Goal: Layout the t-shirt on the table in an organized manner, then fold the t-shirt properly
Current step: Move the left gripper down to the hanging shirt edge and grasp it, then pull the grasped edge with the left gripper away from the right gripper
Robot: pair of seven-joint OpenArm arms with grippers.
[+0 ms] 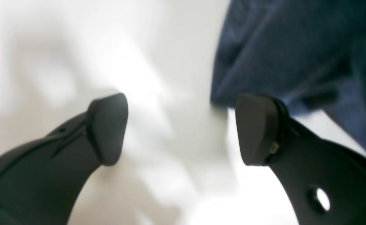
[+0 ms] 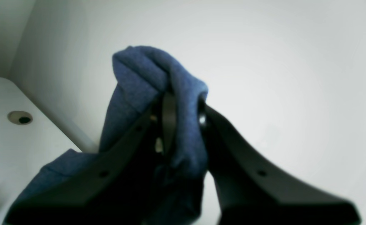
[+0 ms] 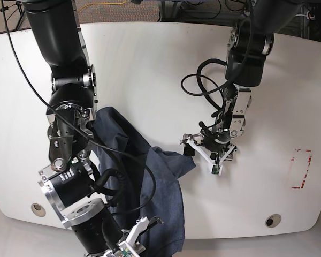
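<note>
- Glossy white table (image 3: 150, 59); red-and-white marking (image 3: 300, 169) at right.
- Navy t-shirt (image 3: 150, 187) crumpled, near-left.
- Right gripper (image 2: 180, 122) clamped on its fabric.
- Left gripper (image 3: 204, 151), jaws apart, beside a fold.

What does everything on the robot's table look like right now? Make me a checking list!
Surface: the table is glossy white, with a metal grommet hole near each front corner and a red-and-white marking.
Job's things: the t-shirt is dark blue, bunched and hanging, not laid flat.
Clutter: nothing seen.
Grippers: the right gripper is shut on a fold of the t-shirt; the left gripper is open, right beside the shirt's edge, gripping nothing.
Cables: black cables loop beside the left arm; more run along the right arm.
Surroundings: floor with cables beyond the table's far edge.
</note>
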